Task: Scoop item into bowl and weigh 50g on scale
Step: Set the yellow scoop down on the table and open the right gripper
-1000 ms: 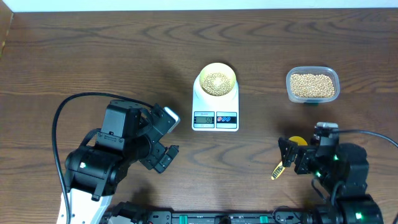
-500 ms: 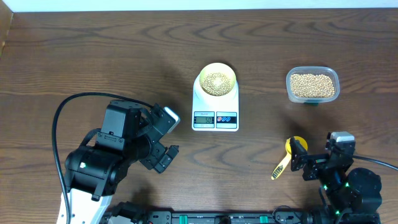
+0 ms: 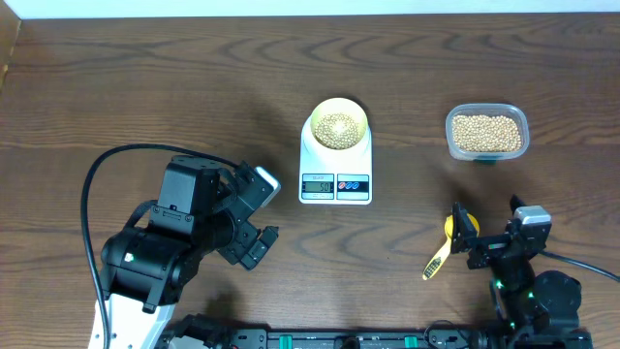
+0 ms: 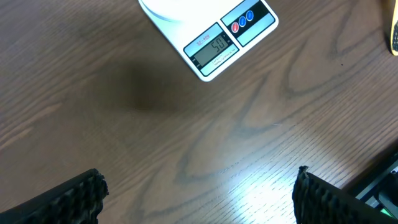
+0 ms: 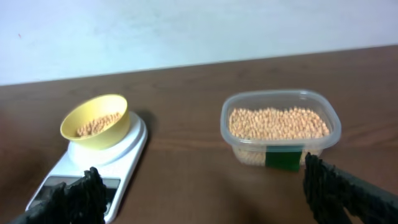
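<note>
Bowl (image 3: pixel 361 116) sits on the far part of the scale (image 3: pixel 334 163), mid-table, w/ a small heap of beans (image 3: pixel 336 127) in its centre. Scale display (image 4: pixel 213 48) faces the near edge and reads 50 in the L wrist view. The red and blue buttons (image 4: pixel 242 20) are just right of it.

Clear tub (image 3: pixel 526 131) stands to the far right, well apart from the scale. It's filled w/ more of the beans and has a green label (image 5: pixel 283 158) on its near wall.

Yellow scoop (image 3: pixel 438 257) lies flat on the table (image 3: pixel 145 78), near right. Its head points far and its handle angles near-left. No beans can be made out in it.

R gripper (image 3: pixel 494 237) is raised at the near right, fingers spread wide, nothing btwn them. One finger is right at the scoop head in the overhead view. Can't tell if it touches. In the R wrist view both black fingertips frame the scale, bowl and tub.

L gripper (image 3: pixel 263 215) is at the near left, well apart from the scale, fingers also spread wide and empty. The L wrist view shows bare wood btwn the pads. Black cable (image 3: pixel 107 165) loops over the L arm's far-left side.
</note>
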Available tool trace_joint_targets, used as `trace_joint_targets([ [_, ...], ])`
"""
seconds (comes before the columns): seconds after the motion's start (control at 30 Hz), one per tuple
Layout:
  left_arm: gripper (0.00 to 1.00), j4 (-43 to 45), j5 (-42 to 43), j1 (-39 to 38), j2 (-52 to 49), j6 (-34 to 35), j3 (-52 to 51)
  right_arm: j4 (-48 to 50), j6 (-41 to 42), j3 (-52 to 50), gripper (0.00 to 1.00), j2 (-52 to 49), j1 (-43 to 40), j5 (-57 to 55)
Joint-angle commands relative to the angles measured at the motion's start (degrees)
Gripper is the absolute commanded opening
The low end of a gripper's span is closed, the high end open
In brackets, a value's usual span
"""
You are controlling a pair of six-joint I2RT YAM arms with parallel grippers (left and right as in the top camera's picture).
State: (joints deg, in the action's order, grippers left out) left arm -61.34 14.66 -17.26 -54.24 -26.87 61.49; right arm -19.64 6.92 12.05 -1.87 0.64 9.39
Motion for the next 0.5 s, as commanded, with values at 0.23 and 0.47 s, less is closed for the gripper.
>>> trace_joint_targets([
  [0.23,0.98,-0.11,-0.37,0.31,0.0,-0.33,0.87,6.88,-0.79,-4.37,0.99,1.57,-0.59,-0.24],
  [0.47,0.98,-0.11,-0.37,0.31,0.0,-0.33,0.9,7.04,-0.81,-4.55,0.99,1.57,-0.55,-0.48],
])
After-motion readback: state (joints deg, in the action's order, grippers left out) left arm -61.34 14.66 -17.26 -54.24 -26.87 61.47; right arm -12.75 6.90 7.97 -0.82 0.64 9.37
